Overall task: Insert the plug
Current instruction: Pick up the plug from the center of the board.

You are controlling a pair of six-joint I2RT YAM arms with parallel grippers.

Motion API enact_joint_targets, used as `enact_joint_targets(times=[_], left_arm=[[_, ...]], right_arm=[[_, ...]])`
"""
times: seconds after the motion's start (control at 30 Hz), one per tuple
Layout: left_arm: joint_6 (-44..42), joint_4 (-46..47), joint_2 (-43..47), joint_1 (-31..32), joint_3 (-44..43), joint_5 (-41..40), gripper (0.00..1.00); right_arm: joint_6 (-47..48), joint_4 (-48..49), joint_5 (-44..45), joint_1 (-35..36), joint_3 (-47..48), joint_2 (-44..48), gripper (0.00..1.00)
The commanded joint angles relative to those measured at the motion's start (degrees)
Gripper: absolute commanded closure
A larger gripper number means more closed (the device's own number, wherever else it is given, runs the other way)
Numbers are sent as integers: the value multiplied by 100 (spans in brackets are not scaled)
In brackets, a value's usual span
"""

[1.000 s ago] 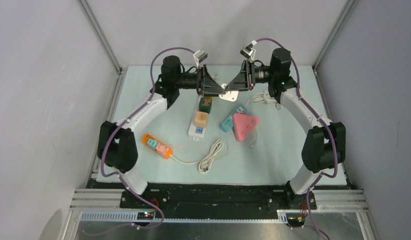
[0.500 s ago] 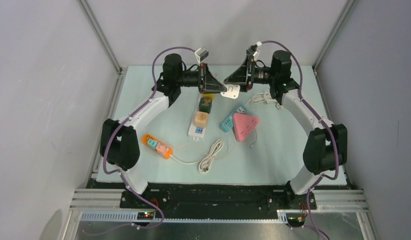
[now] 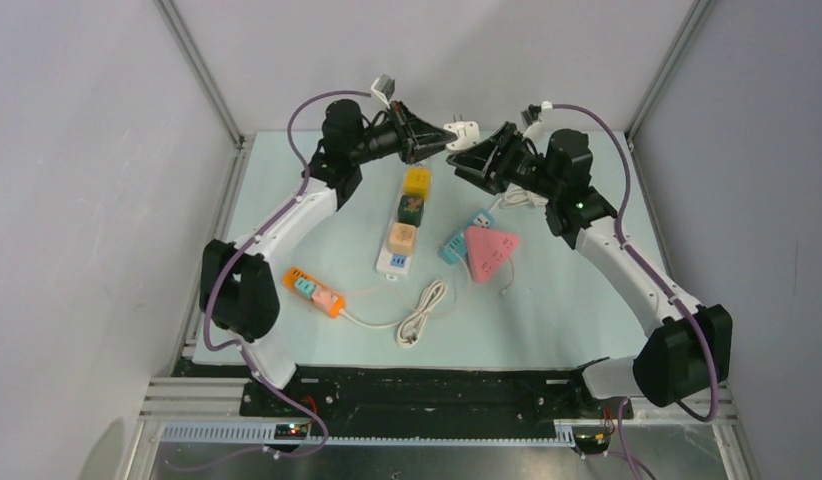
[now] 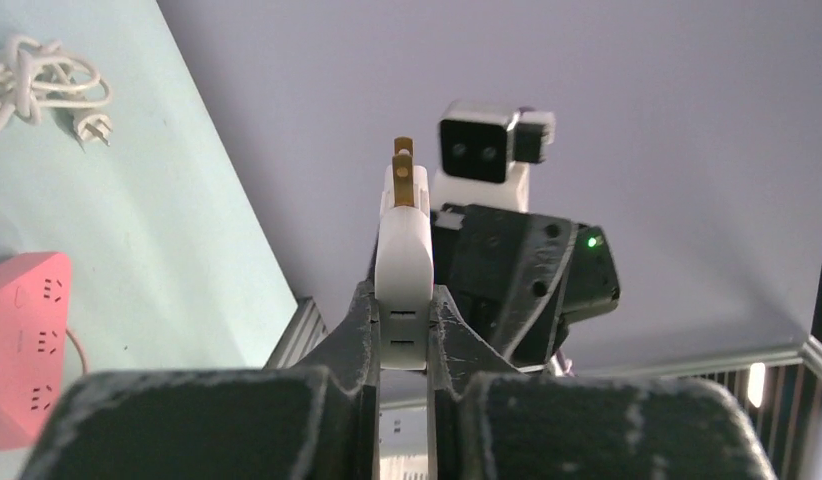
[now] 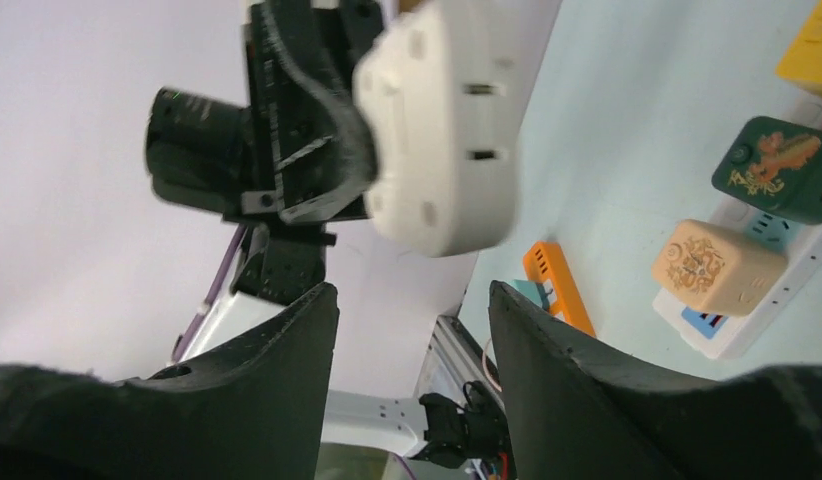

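The plug [image 3: 463, 130] is white with two brass prongs [image 4: 402, 165]; it is in the air above the back of the table. My left gripper [image 3: 439, 140] is shut on its body [image 4: 402, 250], prongs pointing toward the back. My right gripper [image 3: 465, 160] is open just right of the plug, not touching it. In the right wrist view the plug [image 5: 442, 130] hangs beyond my open right gripper [image 5: 412, 310]. Below lies the white power strip [image 3: 393, 262] with a yellow [image 3: 418, 182], a green [image 3: 412, 210] and a beige adapter [image 3: 402, 238] in it.
A teal strip [image 3: 455, 243] and a pink triangular strip [image 3: 490, 250] lie right of the white one. An orange strip [image 3: 314, 291] with a coiled white cable [image 3: 422, 312] lies nearer. A bundled white cord [image 3: 522, 197] rests under the right arm.
The plug passed from the right gripper to the left: the left shut on it, the right opened. The left arm lifted the plug up and toward the back.
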State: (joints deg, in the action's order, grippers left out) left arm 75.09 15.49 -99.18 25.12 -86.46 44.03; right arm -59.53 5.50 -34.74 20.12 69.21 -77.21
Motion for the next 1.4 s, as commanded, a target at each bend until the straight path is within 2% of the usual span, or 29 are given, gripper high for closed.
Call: enact_joint_targets(times=[0.0, 0.13, 0.23, 0.33, 0.4, 0.5, 0.53, 0.6, 0.7, 0.8, 0.87, 0.9, 1.0, 1.03, 1.07, 1.1, 1.13, 1.17, 1.2, 1.23, 1.27, 1.3, 1.37], left_arm=[[303, 307, 410, 100, 112, -572, 100], [584, 545, 621, 109, 470, -712, 100], [824, 632, 838, 108, 833, -861, 100], [1140, 762, 959, 115, 1064, -1003, 100], [1255, 888, 995, 118, 1136, -1055, 100], [1374, 1012, 989, 116, 1149, -1091, 100], [1384, 1021, 989, 120, 1157, -1114, 100], [1388, 1018, 981, 133, 1196, -1127, 100], [1416, 1021, 986, 192, 1317, -1106, 100], [1475, 1020, 1015, 203, 1402, -1082, 100], [1455, 1019, 1024, 214, 1416, -1051, 100], [1451, 1019, 1028, 219, 1414, -1043, 100], [1446, 1024, 1049, 229, 1433, -1021, 97], [1438, 1021, 1058, 230, 1436, -1013, 85], [1423, 1023, 1076, 230, 1449, -1013, 79], [1391, 1019, 1085, 230, 1448, -1003, 69], [1303, 1023, 1102, 230, 1443, -958, 62], [1248, 1023, 1115, 223, 1432, -927, 47], [1081, 1021, 1147, 228, 1426, -856, 39], [983, 1021, 1197, 225, 1432, -828, 23], [777, 1024, 1220, 218, 1450, -769, 17], [682, 1019, 1259, 183, 1475, -736, 5], [320, 1021, 1295, 70, 1521, -599, 1]], right_arm=[[-412, 394, 573, 168, -125, -49, 40], [-407, 560, 940, 249, -174, 1, 36], [-442, 1145, 1182, 268, -445, 119, 30], [-582, 1372, 1294, 240, -532, 77, 30], [-789, 1456, 1352, 219, -593, 30, 34], [-976, 1614, 1379, 233, -627, -12, 47], [-992, 1681, 1372, 236, -632, -48, 59], [-1121, 1788, 1366, 238, -629, -92, 70], [-1221, 1823, 1381, 249, -633, -136, 69], [-1181, 1750, 1545, 292, -633, -125, 55], [-1184, 1813, 1584, 294, -629, -138, 53], [-1175, 1840, 1613, 297, -628, -150, 54], [-1253, 1979, 1554, 281, -629, -201, 71], [-1267, 1980, 1507, 277, -628, -208, 76], [-1277, 1937, 1497, 272, -628, -198, 85], [-1257, 1856, 1484, 268, -628, -170, 89], [-1204, 1796, 1480, 265, -628, -144, 97], [-1181, 1691, 1471, 252, -630, -88, 100], [-1131, 1656, 1396, 195, -629, -59, 100], [-1109, 1626, 1328, 155, -628, -7, 100], [-1080, 1632, 1085, 53, -628, 16, 100], [-1118, 1642, 922, -13, -624, 31, 100], [-1253, 1410, 265, -428, -623, 56, 100]])
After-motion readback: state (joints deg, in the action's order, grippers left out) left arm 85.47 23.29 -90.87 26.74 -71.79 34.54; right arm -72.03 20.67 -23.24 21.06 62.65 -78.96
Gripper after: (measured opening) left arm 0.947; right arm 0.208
